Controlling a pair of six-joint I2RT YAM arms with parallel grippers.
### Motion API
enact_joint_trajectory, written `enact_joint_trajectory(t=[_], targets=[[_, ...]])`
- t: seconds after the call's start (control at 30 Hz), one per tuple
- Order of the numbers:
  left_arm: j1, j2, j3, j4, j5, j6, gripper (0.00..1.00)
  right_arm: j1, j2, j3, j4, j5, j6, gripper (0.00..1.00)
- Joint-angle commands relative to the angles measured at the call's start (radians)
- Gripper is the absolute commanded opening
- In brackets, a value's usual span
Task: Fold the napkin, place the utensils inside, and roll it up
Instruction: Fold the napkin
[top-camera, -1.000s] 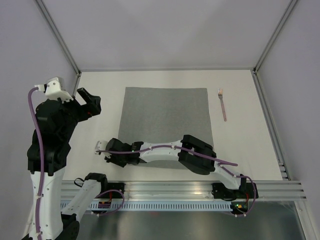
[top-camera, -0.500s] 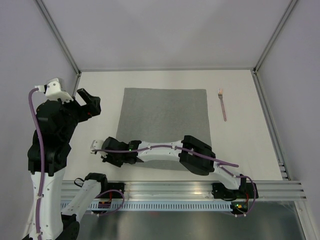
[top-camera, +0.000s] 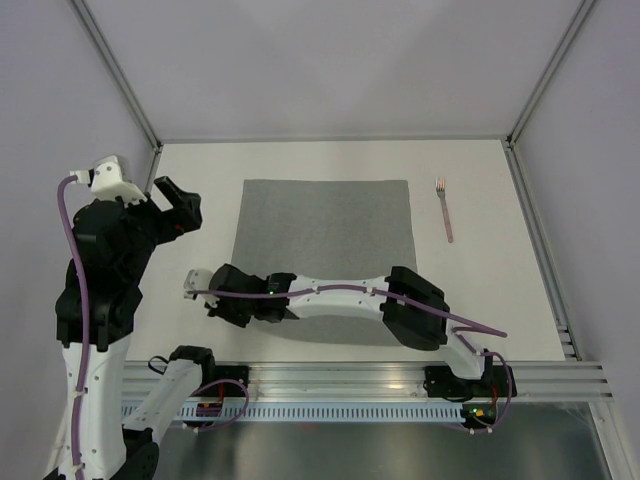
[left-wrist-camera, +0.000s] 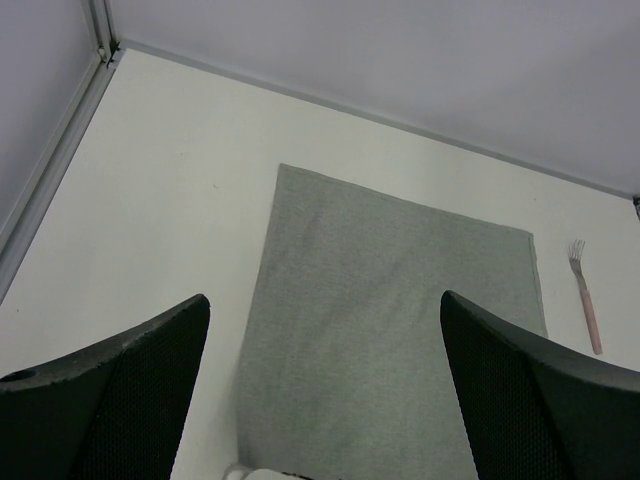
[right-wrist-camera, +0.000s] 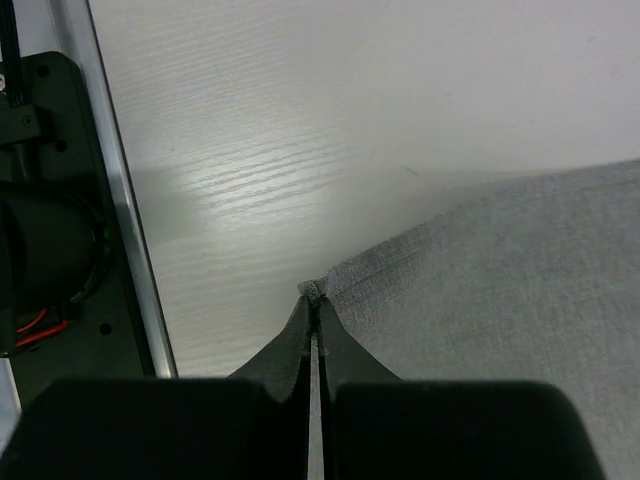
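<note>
I read this as the opening of the fold. The napkin (top-camera: 325, 235) lies flat and unfolded near the middle of the desk (top-camera: 200, 170). My right arm reaches across its near edge to the near left corner. In the right wrist view the right fingers (right-wrist-camera: 312, 318) are pinched tight together, with that corner of the cloth bunched between their tips, so I judge the grip is made and the lift has begun. The left fingers (top-camera: 180, 205) hang high over the left side of the desk, spread as wide as they go and holding nothing; their camera looks down across the whole napkin. The only utensil I can find is a fork (top-camera: 444, 210) with a pale pink handle, lying on the bare desk just beside the napkin's far right corner, apart from the cloth. I see no second piece of cutlery in any view. For the next move I would carry the pinched corner over towards the opposite side. I would watch that the thin fabric does not slip out of such a small bite, or drag the whole cloth along. No tray, bowl or other container is in view, and nothing lies on the napkin.
</note>
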Motion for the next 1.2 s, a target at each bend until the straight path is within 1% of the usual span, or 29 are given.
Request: enact_joint_trajectory(t=[0.0, 0.17, 0.27, 0.37, 0.47, 0.87, 1.17], targets=[[0.005, 0.012, 0.012, 0.014, 0.042, -0.046, 1.00, -0.063, -0.098, -0.027, -0.022, 0.037, -0.006, 0.01], [0.003, 0.024, 0.016, 0.034, 0.052, -0.051, 1.00, -0.151, -0.172, -0.091, -0.033, 0.032, -0.015, 0.00], [0.003, 0.037, 0.019, 0.046, 0.061, -0.054, 1.00, -0.235, -0.220, -0.139, -0.035, 0.036, -0.029, 0.00], [0.003, 0.052, 0.026, 0.061, 0.076, -0.057, 1.00, -0.291, -0.258, -0.180, -0.031, 0.042, -0.047, 0.00], [0.003, 0.066, 0.026, 0.075, 0.088, -0.062, 1.00, -0.385, -0.281, -0.203, -0.030, 0.043, -0.065, 0.00], [0.003, 0.099, 0.029, 0.104, 0.115, -0.063, 1.00, -0.642, -0.289, -0.232, 0.004, 0.045, -0.118, 0.00], [0.003, 0.115, 0.021, 0.121, 0.115, -0.066, 1.00, -0.786, -0.286, -0.269, 0.041, 0.029, -0.121, 0.00]])
